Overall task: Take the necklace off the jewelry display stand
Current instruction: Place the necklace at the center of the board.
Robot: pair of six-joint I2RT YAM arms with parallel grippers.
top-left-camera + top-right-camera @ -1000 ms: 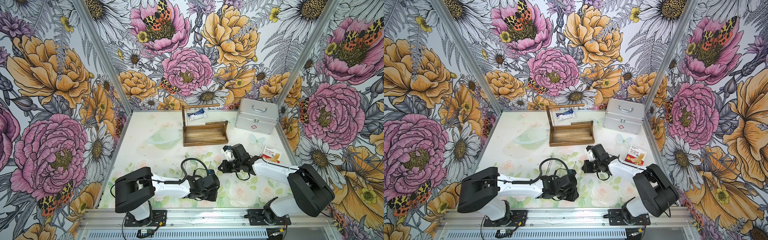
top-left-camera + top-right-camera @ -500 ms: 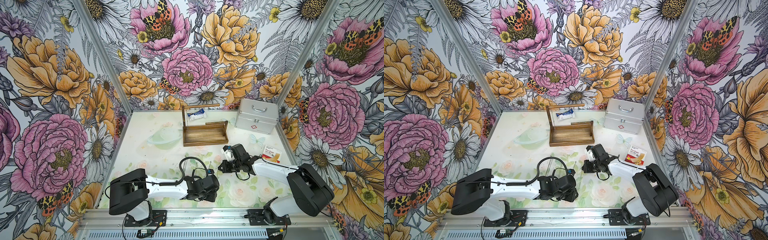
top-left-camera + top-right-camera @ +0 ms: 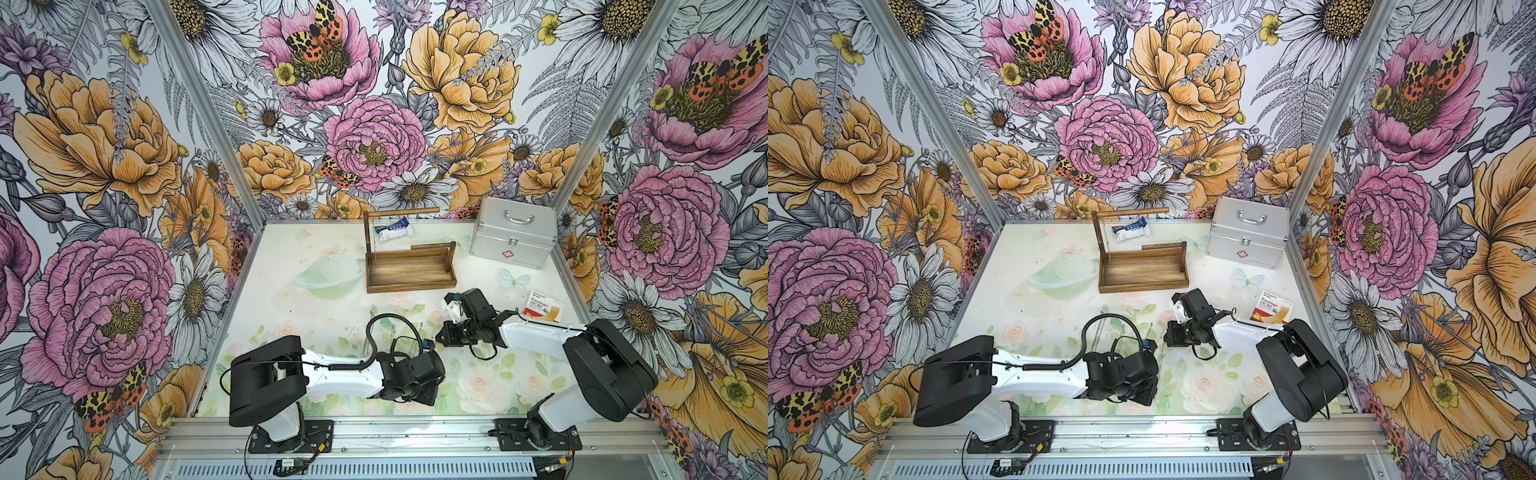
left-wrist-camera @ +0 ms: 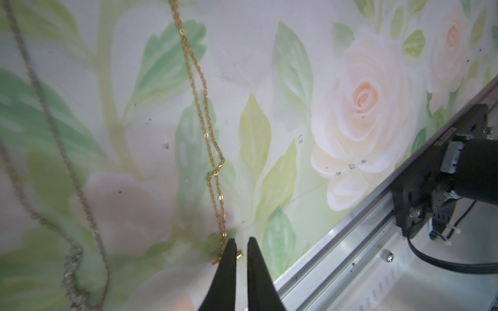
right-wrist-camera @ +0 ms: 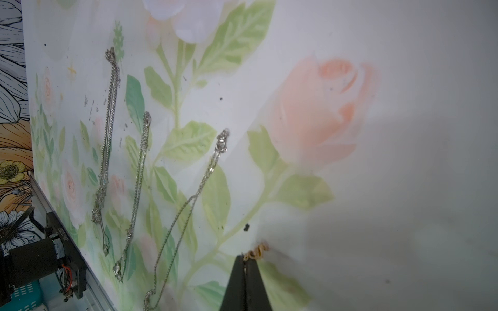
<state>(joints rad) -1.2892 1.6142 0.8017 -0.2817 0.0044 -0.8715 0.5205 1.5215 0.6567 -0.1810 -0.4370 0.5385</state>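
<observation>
Low in the left wrist view, left gripper [image 4: 241, 243] narrowly parted around the necklace [image 4: 207, 129] clasp; right gripper [image 5: 244, 260] clamped on the other end. On the table [image 4: 256, 40], well apart from the jewelry display stand [image 3: 409, 286] at upper centre. Judged nearly done: only release left.

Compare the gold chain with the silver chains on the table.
The gold chain is yellow and single; the silver chains are grey, three in view. The right gripper pinches the gold chain's end; no gripper touches the silver chains. All are thin and lie on the table, off the stand.
</observation>
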